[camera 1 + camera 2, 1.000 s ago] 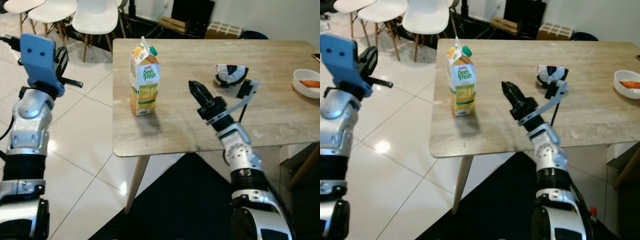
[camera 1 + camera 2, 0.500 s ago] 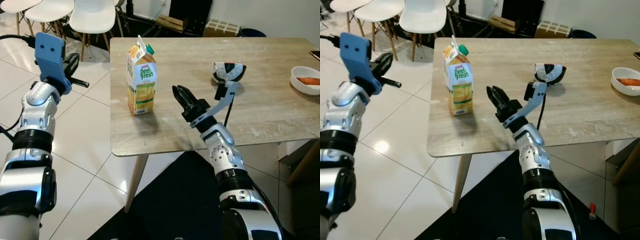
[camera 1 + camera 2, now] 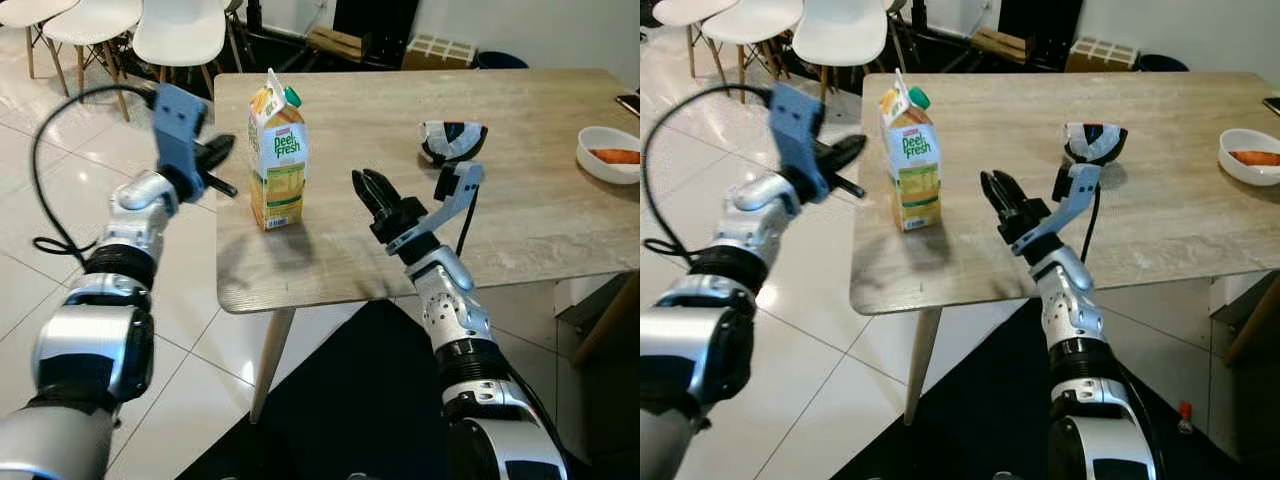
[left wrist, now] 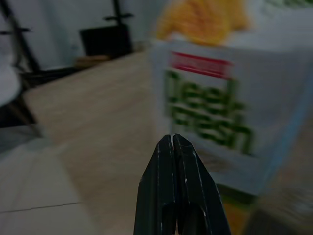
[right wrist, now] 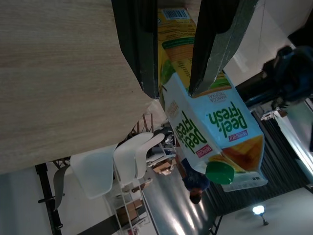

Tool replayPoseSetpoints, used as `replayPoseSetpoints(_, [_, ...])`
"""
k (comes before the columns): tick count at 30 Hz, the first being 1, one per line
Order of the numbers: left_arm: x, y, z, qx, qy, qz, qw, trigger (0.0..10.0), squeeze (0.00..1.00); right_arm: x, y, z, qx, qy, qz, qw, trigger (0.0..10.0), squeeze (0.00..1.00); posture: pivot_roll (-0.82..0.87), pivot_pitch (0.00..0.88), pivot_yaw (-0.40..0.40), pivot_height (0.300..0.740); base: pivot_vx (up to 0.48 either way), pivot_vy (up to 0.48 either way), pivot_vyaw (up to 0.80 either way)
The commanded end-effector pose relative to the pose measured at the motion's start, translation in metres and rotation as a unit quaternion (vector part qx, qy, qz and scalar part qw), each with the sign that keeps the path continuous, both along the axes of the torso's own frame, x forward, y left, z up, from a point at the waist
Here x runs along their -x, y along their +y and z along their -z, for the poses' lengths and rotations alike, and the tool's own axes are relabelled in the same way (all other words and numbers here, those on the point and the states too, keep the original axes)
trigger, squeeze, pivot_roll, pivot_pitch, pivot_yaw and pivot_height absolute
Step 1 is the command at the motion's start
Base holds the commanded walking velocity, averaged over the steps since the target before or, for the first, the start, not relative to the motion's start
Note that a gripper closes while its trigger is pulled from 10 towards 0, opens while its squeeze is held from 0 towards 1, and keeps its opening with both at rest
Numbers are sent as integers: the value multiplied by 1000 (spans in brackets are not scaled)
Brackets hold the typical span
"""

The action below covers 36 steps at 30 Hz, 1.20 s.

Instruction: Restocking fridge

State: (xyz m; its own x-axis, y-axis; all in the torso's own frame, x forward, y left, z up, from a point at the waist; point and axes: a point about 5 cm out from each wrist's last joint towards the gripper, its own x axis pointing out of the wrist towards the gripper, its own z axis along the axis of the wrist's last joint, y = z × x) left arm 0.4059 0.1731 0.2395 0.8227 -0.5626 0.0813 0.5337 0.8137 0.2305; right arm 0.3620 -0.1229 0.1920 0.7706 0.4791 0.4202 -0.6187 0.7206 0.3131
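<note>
**Juice carton standing between two raised tools**

A pale wooden worktop (image 3: 560, 200) is filling the middle of the room, with white chairs (image 3: 185, 30) standing behind its far left corner on the tiled floor (image 3: 60, 160). Near the worktop's left edge a juice carton (image 3: 277, 150) with a green cap is standing upright, its printed face turned toward the robot. A dark bowl (image 3: 452, 140) is sitting further back toward the right, and a white dish (image 3: 608, 155) with something orange in it is resting at the far right edge.

The left tool (image 3: 222, 150) is hovering just beside the carton, off the worktop's left edge, its two black fingers (image 4: 178, 191) pressing together and holding nothing; the carton is appearing blurred just ahead of them. The right tool (image 3: 375, 192) is hanging over the worktop to the right of the carton, near it but apart, its fingers (image 5: 142, 54) standing apart and framing the carton's lower part in the wrist view.
</note>
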Motion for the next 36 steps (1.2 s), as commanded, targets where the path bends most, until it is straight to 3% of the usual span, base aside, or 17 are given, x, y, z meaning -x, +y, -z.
replayPoseSetpoints(1, [0, -11, 6, -9, 19, 26, 999, 10000, 0, 1, -3, 5, 9, 5, 8, 1000, 10000, 0, -84, 133, -19, 740, 0, 0, 0])
replayPoseSetpoints(4, [3, -25, 15, -11, 40, 75, 996, 10000, 0, 2, -5, 5, 9, 3, 12, 1000, 10000, 0, -87, 133, -15, 740, 0, 0, 0])
replayPoseSetpoints(5, [7, -33, 22, -16, 52, 116, 992, 10000, 0, 2, -7, 4, 9, 2, 15, 1000, 10000, 0, -87, 132, -16, 740, 0, 0, 0])
replayPoseSetpoints(7, [7, -33, 22, -16, 52, 116, 992, 10000, 0, 2, -7, 4, 9, 2, 15, 1000, 10000, 0, -87, 132, -16, 740, 0, 0, 0])
replayPoseSetpoints(10, [20, -58, 39, -25, 77, 230, 970, 10000, 0, 2, -10, 4, 9, -1, 20, 1000, 10000, 0, -83, 130, -20, 740, 0, 0, 0])
replayPoseSetpoints(13, [25, -64, 43, -23, 80, 257, 963, 10000, 0, 2, -11, 4, 9, -2, 21, 1000, 10000, 0, -82, 129, -21, 740, 0, 0, 0])
replayPoseSetpoints(15, [38, -78, 54, -22, 79, 309, 948, 10000, 0, 2, -10, 4, 9, -2, 21, 1000, 10000, 0, -79, 129, -26, 740, 0, 0, 0])
replayPoseSetpoints(21, [56, -90, 64, -3, 67, 331, 941, 10000, 0, 1, -8, 5, 9, 0, 19, 1000, 10000, 0, -74, 125, -32, 740, 0, 0, 0])
replayPoseSetpoints(27, [63, -93, 65, 18, 61, 335, 940, 10000, 0, 0, -9, 5, 9, 2, 21, 1000, 10000, 0, -74, 127, -34, 740, 0, 0, 0])
replayPoseSetpoints(28, [75, -88, 63, 41, 65, 350, 934, 10000, 0, 0, -9, 5, 7, 3, 23, 1000, 10000, 0, -74, 125, -34, 740, 0, 0, 0])
replayPoseSetpoints(30, [85, -78, 59, 51, 65, 358, 930, 10000, 0, 0, -9, 5, 6, 3, 23, 1000, 10000, 0, -74, 125, -34, 740, 0, 0, 0])
replayPoseSetpoints(33, [85, -78, 59, 51, 65, 358, 930, 10000, 0, 0, -9, 5, 6, 3, 23, 1000, 10000, 0, -74, 125, -34, 740, 0, 0, 0])
replayPoseSetpoints(34, [90, -62, 54, 38, 53, 340, 938, 10000, 0, -1, -10, 5, 4, 3, 20, 1000, 10000, 0, -73, 123, -36, 740, 0, 0, 0])
replayPoseSetpoints(36, [91, -46, 50, 17, 38, 310, 950, 10000, 0, -1, -9, 4, 3, 3, 17, 1000, 10000, 0, -73, 122, -39, 740, 0, 0, 0])
